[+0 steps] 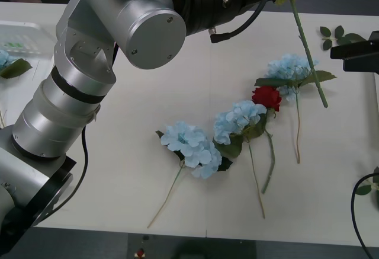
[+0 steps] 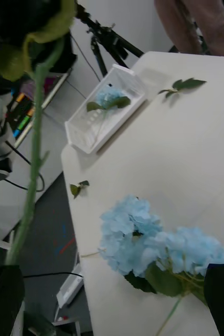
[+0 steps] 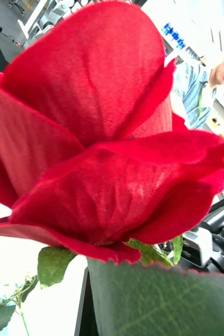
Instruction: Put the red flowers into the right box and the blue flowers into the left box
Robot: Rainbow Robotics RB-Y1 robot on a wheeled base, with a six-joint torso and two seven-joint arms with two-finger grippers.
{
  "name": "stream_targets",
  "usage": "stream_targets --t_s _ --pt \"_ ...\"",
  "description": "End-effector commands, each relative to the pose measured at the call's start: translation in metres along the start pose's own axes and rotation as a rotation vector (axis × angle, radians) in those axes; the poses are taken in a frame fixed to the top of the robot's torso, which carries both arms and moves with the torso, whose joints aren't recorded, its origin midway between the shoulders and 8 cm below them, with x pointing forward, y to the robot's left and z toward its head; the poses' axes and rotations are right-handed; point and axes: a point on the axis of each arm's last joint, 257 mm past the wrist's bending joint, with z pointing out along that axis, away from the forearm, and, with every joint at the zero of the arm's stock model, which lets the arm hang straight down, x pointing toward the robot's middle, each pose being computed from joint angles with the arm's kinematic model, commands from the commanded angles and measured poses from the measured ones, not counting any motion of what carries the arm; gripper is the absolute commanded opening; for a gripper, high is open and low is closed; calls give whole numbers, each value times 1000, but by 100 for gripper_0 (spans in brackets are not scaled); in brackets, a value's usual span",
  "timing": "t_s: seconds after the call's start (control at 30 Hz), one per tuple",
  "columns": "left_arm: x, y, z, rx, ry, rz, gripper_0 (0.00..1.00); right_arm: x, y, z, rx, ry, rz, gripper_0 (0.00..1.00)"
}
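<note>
A red rose is seen at very close range in the left wrist view, its bloom held directly before that camera; its long green stem is seen in the front view slanting down from the upper right of the frame, above the table. It is judged that the rose is carried aloft by the left arm, which reaches across the upper frame, presumably on its way to the right box. The left pincer itself is masked by the arm and bloom, so whether it is closed cannot be told. In the right wrist view the same stem is seen at the left of the frame, and the right pincer stands open, its dark fingers at the lower corners.

A second red rose lies among three blue flowers in the centre right of the front view. One blue flower already lies in the left box, in the upper centre of the right wrist view. The right box is cut off.
</note>
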Motion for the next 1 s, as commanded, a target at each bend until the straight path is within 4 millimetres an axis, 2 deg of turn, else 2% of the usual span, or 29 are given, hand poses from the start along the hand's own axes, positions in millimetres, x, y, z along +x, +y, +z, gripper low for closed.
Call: stream_targets --t_s 0.03,0.17,0.27,0.73,0.77,0.8,0.83,0.87,0.9,1.0 --pt "-10 -23 -1 40 -17 29 0 -11 28 3 -89 -9 89 100" --pt "-10 -23 -1 40 -17 29 0 -14 52 14 -203 -1 139 100" --pt "-10 -23 -1 40 -17 29 0 -21 60 22 -246 -16 157 100" --pt "-10 -23 -1 40 -17 29 0 -53 63 63 -290 -76 152 100" --pt "-10 -23 -1 40 -17 29 0 -54 63 64 -290 -79 154 98" --pt "-10 -23 -1 40 -17 29 0 -56 62 66 -289 -84 156 71" --pt "-10 -23 -1 40 -17 29 0 -57 62 68 -292 -88 160 20" --pt "-10 -23 -1 40 -17 29 0 -58 62 69 -291 -89 159 5" --pt "-10 -23 -1 40 -17 29 0 -58 61 71 -289 -88 163 0" --pt "-10 -23 -1 40 -17 29 0 -58 61 73 -290 -89 166 0"
